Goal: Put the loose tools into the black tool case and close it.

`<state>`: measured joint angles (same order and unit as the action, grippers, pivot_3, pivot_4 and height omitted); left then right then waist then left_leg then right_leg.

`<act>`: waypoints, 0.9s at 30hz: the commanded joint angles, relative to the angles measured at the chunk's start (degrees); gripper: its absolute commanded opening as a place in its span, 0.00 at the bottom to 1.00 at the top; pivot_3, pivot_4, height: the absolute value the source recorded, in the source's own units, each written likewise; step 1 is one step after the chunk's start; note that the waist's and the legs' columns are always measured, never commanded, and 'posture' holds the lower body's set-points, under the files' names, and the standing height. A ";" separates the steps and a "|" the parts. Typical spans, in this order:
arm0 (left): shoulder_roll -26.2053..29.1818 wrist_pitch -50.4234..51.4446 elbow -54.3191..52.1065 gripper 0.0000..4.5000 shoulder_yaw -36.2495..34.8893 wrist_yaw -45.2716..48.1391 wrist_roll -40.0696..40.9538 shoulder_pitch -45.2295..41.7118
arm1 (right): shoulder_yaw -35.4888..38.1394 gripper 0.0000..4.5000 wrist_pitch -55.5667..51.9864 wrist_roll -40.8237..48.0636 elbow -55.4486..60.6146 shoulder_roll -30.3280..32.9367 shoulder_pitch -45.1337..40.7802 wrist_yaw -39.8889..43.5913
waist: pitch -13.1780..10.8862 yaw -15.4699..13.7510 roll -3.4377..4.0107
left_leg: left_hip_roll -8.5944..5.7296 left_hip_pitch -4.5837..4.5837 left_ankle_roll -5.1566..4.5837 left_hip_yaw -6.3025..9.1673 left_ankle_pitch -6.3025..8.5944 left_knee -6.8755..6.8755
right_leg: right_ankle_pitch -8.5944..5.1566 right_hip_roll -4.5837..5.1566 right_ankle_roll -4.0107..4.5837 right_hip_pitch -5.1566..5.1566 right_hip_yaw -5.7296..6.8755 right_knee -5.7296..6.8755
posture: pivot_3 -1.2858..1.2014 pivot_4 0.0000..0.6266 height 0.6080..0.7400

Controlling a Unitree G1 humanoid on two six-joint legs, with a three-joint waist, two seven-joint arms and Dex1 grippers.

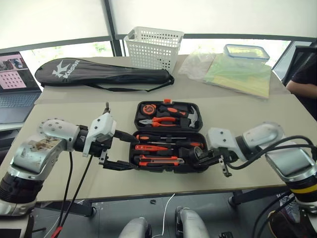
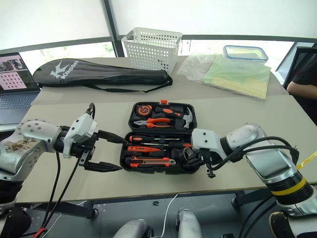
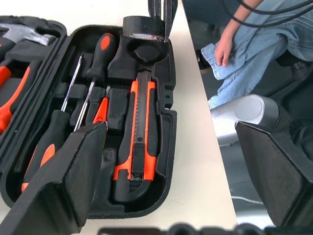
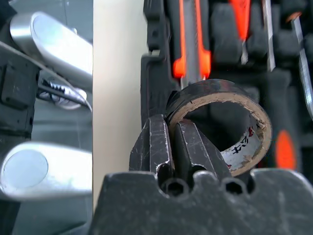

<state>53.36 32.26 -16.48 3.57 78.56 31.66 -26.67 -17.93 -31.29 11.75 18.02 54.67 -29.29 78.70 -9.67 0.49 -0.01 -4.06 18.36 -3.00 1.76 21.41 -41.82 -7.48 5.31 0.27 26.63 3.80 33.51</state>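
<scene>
Open black tool case, tape roll pinched above

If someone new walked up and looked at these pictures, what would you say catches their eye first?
Most likely the open black tool case in the middle of the table, its slots full of orange-handled tools. Next, the right hand, shut on the wall of a small black tape roll over the case's right end. The left hand gapes wide open at the case's left end, and a long black racket bag lies beyond, beside a white basket.
</scene>
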 commanded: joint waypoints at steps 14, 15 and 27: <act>0.09 -1.42 1.49 1.00 -1.60 -2.93 -1.69 0.05 | 7.44 0.61 -5.94 6.42 1.96 1.29 -4.15 -0.81 | -0.01 -0.19 -0.02 | 0.01 0.01 0.00 -0.01 0.00 0.00 | -0.01 0.00 0.02 0.05 -0.03 0.02 | 0.52 0.24 1.00; 0.06 -1.63 3.33 1.00 -2.34 -4.71 -2.80 0.94 | 9.97 0.61 -7.01 6.92 0.28 0.75 -4.17 -3.15 | -0.01 -0.20 -0.02 | 0.01 0.01 0.00 -0.02 0.00 0.00 | -0.01 0.00 0.02 0.04 -0.03 0.03 | 0.52 0.24 1.00; -6.00 -13.21 22.61 0.43 -2.21 -18.26 -16.16 4.27 | 18.19 0.00 -0.32 1.28 -17.41 -4.19 3.52 -21.25 | -0.01 -0.97 -0.03 | -0.06 0.03 -0.01 -0.14 -0.01 0.01 | 0.00 0.01 0.01 0.10 -0.07 0.15 | 0.52 0.24 1.00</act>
<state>48.70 21.27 5.12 0.53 61.89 17.24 -21.42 -0.57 -36.05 14.63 1.95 50.85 -25.63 59.47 -9.68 -0.48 -0.04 -4.13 18.39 -3.02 1.59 21.40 -41.82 -7.48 5.31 0.28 26.75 3.72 33.67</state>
